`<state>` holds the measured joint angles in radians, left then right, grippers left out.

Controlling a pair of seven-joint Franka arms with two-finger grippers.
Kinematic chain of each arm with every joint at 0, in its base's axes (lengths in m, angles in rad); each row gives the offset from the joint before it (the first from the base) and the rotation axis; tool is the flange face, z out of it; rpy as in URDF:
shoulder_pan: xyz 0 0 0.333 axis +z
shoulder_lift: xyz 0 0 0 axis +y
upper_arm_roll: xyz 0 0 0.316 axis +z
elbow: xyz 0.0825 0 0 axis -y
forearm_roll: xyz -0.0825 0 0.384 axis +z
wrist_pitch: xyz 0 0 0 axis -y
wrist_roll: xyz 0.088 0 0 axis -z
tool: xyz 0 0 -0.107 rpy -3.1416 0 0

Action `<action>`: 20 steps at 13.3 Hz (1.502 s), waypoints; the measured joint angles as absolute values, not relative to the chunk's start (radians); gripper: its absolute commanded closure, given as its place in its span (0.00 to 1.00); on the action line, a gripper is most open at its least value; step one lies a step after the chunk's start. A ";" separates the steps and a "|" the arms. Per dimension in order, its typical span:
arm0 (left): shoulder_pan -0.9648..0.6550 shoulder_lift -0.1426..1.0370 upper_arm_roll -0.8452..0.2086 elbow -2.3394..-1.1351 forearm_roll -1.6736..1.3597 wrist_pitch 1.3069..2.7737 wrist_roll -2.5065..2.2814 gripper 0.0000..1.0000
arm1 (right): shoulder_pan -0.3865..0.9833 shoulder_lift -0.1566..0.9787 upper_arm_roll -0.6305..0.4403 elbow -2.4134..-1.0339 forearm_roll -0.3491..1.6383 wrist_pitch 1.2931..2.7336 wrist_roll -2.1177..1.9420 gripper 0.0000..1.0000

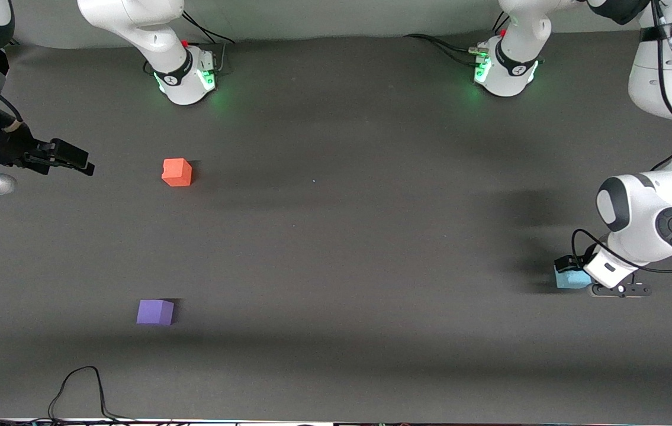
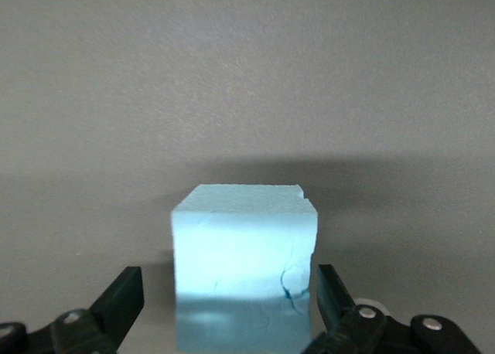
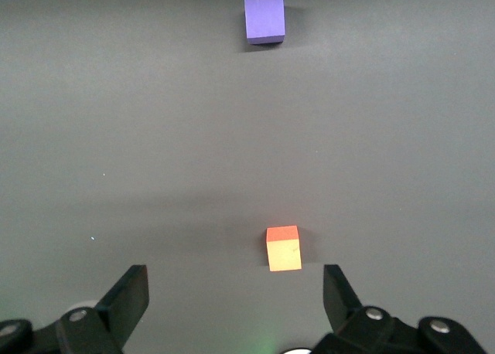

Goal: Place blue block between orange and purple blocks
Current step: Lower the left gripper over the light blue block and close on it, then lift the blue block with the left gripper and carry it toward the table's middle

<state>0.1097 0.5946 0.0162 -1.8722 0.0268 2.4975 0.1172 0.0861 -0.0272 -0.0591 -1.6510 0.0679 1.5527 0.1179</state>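
Note:
The light blue block sits on the table at the left arm's end. My left gripper is down around it, open. One finger stands on each side of the blue block, with a small gap on both sides. The orange block lies toward the right arm's end. The purple block is nearer the front camera than the orange one. My right gripper hangs open and empty over the table's edge at the right arm's end; its wrist view shows the orange block and the purple block.
The dark grey table stretches wide between the blue block and the other two. The two robot bases stand along the back edge. A black cable loops at the front edge near the purple block.

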 measured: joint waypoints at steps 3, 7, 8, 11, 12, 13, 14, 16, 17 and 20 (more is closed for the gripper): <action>0.110 0.604 0.014 -1.867 0.026 2.502 0.117 0.80 | 0.086 -0.027 -0.059 -1.652 0.068 1.551 0.106 0.00; 0.110 0.604 0.013 -1.847 0.025 2.500 0.113 0.82 | 0.086 -0.027 -0.059 -1.657 0.068 1.550 0.095 0.00; 0.110 0.604 0.013 -1.842 0.025 2.495 0.110 0.82 | 0.086 -0.027 -0.059 -1.658 0.068 1.550 0.095 0.00; 0.112 0.579 0.017 -1.781 0.025 2.352 0.110 0.82 | 0.086 -0.028 -0.059 -1.659 0.068 1.549 0.094 0.00; 0.113 0.553 0.018 -1.747 0.025 2.269 0.110 0.82 | 0.086 -0.028 -0.059 -1.660 0.068 1.549 0.093 0.00; 0.112 0.520 0.018 -1.715 0.025 2.181 0.110 0.82 | 0.086 -0.028 -0.059 -1.662 0.068 1.549 0.093 0.00; 0.111 0.483 0.015 -1.686 0.024 2.097 0.110 0.82 | 0.087 -0.028 -0.059 -1.663 0.068 1.548 0.093 0.00; 0.095 0.409 0.000 -1.651 0.021 1.954 0.095 0.82 | 0.087 -0.028 -0.059 -1.663 0.068 1.548 0.093 0.00; 0.077 0.380 -0.011 -1.637 0.019 1.907 0.060 0.82 | 0.088 -0.028 -0.059 -1.664 0.068 1.548 0.093 0.00; -0.016 0.349 -0.077 -1.567 0.015 1.784 -0.142 0.82 | 0.089 -0.028 -0.057 -1.667 0.068 1.546 0.093 0.00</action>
<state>-0.0158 0.3488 -0.0770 -1.5667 0.0151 1.7844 -0.1415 0.0894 -0.0277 -0.0571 -1.6669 0.0679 1.5464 0.0930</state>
